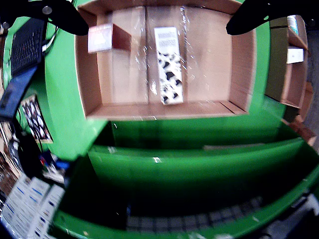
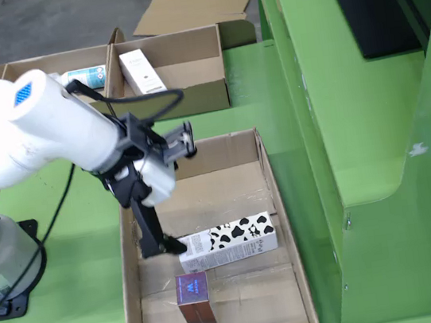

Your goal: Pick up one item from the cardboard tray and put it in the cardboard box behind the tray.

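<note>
Tray [image 2: 284,224]: holds cow-print carton [image 2: 228,241] lying flat at centre, small dark box [image 2: 196,301] standing near one end. Gripper [image 1: 154,15]: spread wide, empty, above carton. Advice: lower straight, centre fingers across carton's narrow sides, close firmly, then lift toward box [image 2: 213,89] behind.

- Cardboard tray [image 2: 281,224]: plain brown corrugated board, matt, with creased, slightly worn flaps.
- Cow-patterned carton [image 2: 228,241]: printed paperboard in black and white, smooth, faint sheen.
- Purple box [image 2: 195,301]: printed paperboard, smooth, top face somewhat glossy.
- Cardboard box [image 2: 190,97] in the fixed view: the same matt brown board; it holds a white carton [image 2: 142,71] of smooth paperboard.
- Robot arm [image 2: 33,123]: white moulded plastic, smooth and semi-gloss.
- Gripper [image 2: 161,245]: black, matt, plastic-looking fingers.
- Table surface [image 2: 76,253]: green, smooth, painted finish; the wrist view shows glossy highlights on green panels [image 1: 199,154].
</note>
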Controlling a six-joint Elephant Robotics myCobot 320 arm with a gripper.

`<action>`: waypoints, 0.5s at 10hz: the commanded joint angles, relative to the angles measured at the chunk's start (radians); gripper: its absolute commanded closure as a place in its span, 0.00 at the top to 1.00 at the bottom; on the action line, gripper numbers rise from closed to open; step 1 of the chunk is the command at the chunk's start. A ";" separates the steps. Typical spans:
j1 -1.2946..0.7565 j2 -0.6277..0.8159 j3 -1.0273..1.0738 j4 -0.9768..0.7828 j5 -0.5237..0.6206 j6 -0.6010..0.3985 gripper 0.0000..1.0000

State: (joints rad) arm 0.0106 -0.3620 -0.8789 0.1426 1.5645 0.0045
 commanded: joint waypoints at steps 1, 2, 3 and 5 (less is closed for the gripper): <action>-0.110 -0.169 0.388 -0.119 0.054 -0.058 1.00; -0.110 -0.169 0.388 -0.119 0.054 -0.058 1.00; -0.110 -0.169 0.388 -0.119 0.054 -0.058 1.00; -0.164 -0.310 0.632 -0.236 0.065 -0.067 1.00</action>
State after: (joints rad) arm -0.0935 -0.5644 -0.6381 0.0061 1.6244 -0.0520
